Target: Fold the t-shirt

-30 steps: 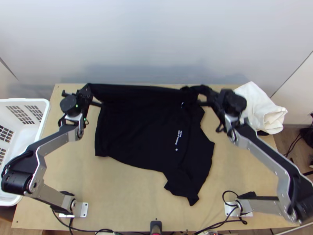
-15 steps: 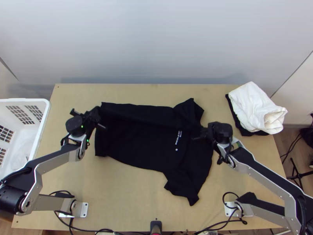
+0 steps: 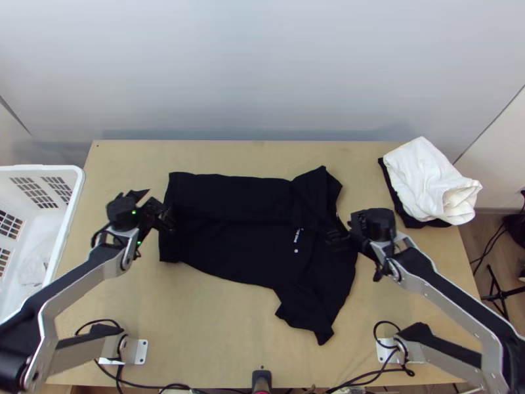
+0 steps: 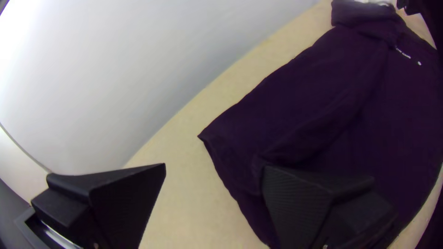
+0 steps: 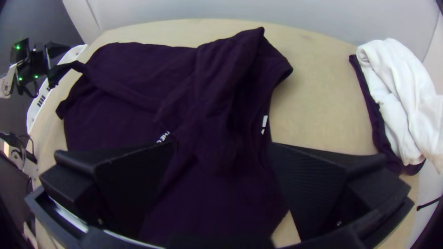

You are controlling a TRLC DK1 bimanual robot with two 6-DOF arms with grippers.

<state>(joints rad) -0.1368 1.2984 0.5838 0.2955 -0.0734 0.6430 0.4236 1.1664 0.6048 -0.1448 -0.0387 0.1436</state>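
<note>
Left hand [image 4: 214, 167]: spread wide, clasping nothing, beside the hem [image 4: 221, 177].
Right hand [image 5: 224, 144]: spread wide, empty, over cloth.
T-shirt [image 3: 243, 236]: on bench [image 3: 210, 328], partly folded over.
Risk: snagging fingertip could drag upper flap [image 3: 236, 194] crooked.

T-shirt [image 3: 230, 243]: matt black knit-like cloth, smooth w/ soft creases; small white lettering. Under it, table [image 3: 216, 328]: pale wood, smooth, matt. L of T-shirt, basket [image 3: 77, 176]: white plastic, smooth, slight sheen. R of T-shirt, white cloth [image 3: 426, 177]: matt, soft, wrinkled, atop dark cloth [image 3: 417, 222], also matt. Beyond T-shirt, wall [image 3: 262, 79]: smooth, pale, faint satin sheen. L gripper [image 3: 154, 209] & R gripper [image 3: 337, 236], at T-shirt's L & R sides: matt black, plastic-looking, finely ridged finger faces. Mounting plates [image 3: 141, 351], nearer than T-shirt: flat metal, smooth.
</note>
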